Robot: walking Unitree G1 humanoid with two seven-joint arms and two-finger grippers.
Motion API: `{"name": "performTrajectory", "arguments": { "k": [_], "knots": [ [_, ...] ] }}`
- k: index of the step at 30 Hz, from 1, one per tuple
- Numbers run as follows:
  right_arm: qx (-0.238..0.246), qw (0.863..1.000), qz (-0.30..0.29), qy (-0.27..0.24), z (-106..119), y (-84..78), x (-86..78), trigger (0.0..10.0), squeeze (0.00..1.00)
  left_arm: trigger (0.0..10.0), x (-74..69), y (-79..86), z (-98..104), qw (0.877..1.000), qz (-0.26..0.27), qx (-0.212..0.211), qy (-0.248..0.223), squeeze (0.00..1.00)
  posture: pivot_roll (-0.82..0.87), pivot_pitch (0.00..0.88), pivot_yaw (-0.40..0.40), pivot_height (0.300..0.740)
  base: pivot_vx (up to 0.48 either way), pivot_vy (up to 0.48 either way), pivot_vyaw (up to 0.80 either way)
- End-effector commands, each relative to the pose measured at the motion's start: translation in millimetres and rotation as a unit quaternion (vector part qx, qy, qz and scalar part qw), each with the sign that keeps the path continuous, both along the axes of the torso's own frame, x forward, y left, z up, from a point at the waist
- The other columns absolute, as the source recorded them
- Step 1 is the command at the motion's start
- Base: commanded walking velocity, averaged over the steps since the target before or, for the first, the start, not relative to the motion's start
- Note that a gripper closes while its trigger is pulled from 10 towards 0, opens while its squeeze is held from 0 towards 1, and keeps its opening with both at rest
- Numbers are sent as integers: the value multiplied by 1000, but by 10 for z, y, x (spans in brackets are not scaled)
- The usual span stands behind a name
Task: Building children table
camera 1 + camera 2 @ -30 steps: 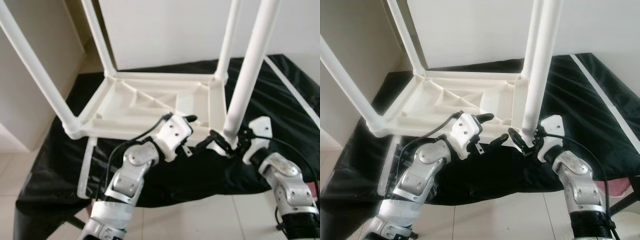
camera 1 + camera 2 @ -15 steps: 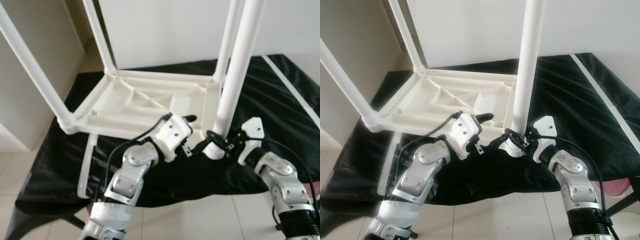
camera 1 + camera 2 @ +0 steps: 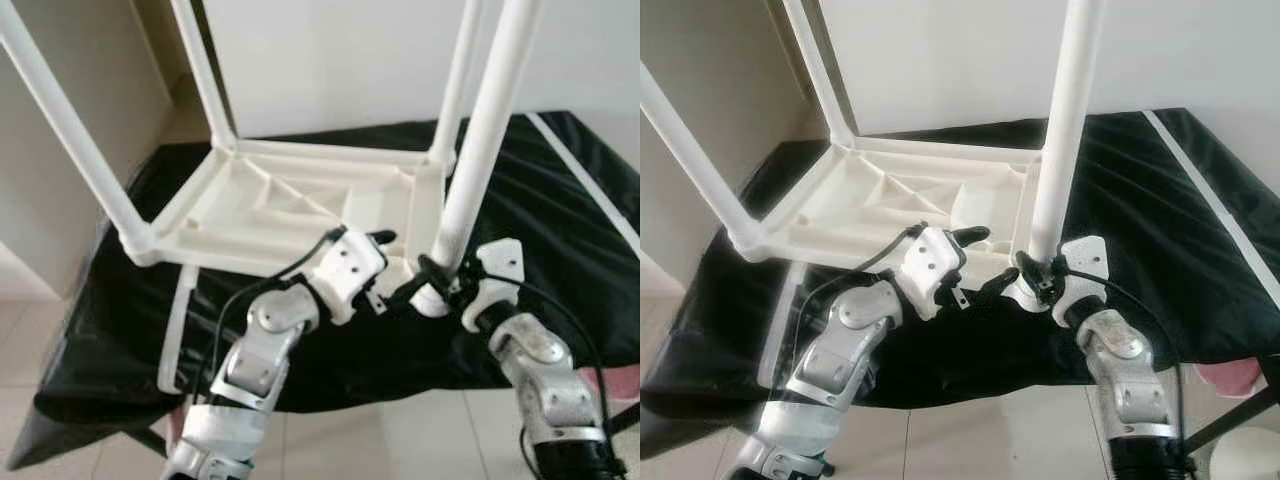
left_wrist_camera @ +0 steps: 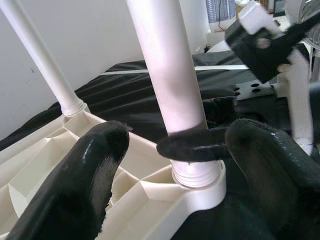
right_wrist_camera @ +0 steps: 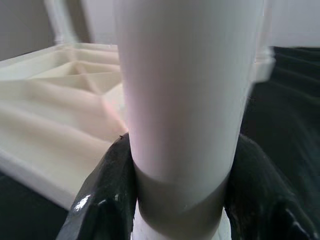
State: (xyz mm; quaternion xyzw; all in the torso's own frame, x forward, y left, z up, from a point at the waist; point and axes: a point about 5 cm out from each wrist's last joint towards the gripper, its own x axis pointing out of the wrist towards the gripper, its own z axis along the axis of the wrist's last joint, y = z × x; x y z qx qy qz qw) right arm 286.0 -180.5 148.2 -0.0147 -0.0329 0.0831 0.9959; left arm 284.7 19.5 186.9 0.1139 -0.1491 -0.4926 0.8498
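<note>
The right gripper (image 3: 1038,278) has its black fingers (image 5: 107,200) clamped around the bottom of the near table leg (image 3: 1060,140), just above the threaded end sitting in the corner socket (image 4: 197,187) of the upturned tabletop (image 3: 290,205). Gripping that low lets the wrist seat or twist the leg into its socket while the long white tube stands upright, leaning slightly. The left gripper (image 3: 385,262) hovers right beside that corner with its fingers (image 4: 95,170) spread apart, one on either side of the socket and holding nothing; it looks placed to steady the tabletop or the leg if either shifts. The children's table lies underside up on a counter draped in a black cloth (image 3: 560,210), ribs showing, with its other three legs (image 3: 75,140) already standing in their corners. I judge this fourth leg to be the last step, nearly home in its socket
</note>
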Motion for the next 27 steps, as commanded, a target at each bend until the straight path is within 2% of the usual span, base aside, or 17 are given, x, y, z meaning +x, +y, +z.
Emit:
{"name": "performTrajectory", "arguments": {
  "k": [1, 2, 3, 4, 6, 8, 15, 16, 18, 21, 27],
  "knots": [
    [23, 996, -80, 33, -110, -121, -23, 10000, 0, 10000, 19, 2, -34, 1000, 22, -9, 9, 0, -83, 18, 54, 740, 0, 0, 0],
    [28, 993, -105, 35, -118, -122, -28, 10000, 0, 10000, 19, 1, -35, 1000, 22, -10, 9, 0, -83, 18, 54, 740, 0, 0, 0],
    [39, 982, -180, 41, -181, -95, -56, 10000, 0, 10000, 20, -6, -36, 1000, 23, -12, 10, 0, -84, 15, 48, 740, 0, 0, 0],
    [39, 982, -180, 41, -181, -95, -56, 10000, 0, 10000, 20, -6, -36, 1000, 23, -12, 10, 0, -84, 15, 48, 740, 0, 0, 0],
    [49, 969, -239, 45, -226, -65, -83, 10000, 0, 10000, 24, -13, -34, 1000, 23, -12, 9, 0, -81, 12, 46, 740, 0, 0, 0],
    [51, 965, -255, 46, -230, -56, -92, 10000, 0, 10000, 25, -13, -34, 1000, 23, -12, 8, 0, -80, 12, 44, 740, 0, 0, 0],
    [51, 965, -255, 46, -230, -56, -92, 10000, 0, 10000, 25, -13, -34, 1000, 23, -12, 8, 0, -80, 12, 44, 740, 0, 0, 0],
    [57, 962, -263, 52, -248, -25, -93, 10000, 0, 10000, 26, -12, -33, 1000, 23, -13, 9, 0, -79, 11, 44, 740, 0, 0, 0],
    [75, 967, -237, 54, -248, 145, -67, 10000, 0, 10000, 28, -22, -24, 1000, 22, -14, 7, 0, -72, 0, 50, 740, 0, 0, 0],
    [80, 971, -220, 54, -243, 235, -58, 10000, 0, 10000, 34, -31, -16, 1000, 21, -15, 5, 0, -75, 0, 56, 740, 0, 0, 0],
    [71, 971, -224, 49, -226, 288, -58, 10000, 0, 10000, 44, -64, 2, 1000, 12, -14, 1, 0, -82, 0, 67, 740, 0, 0, 0]
  ]
}}
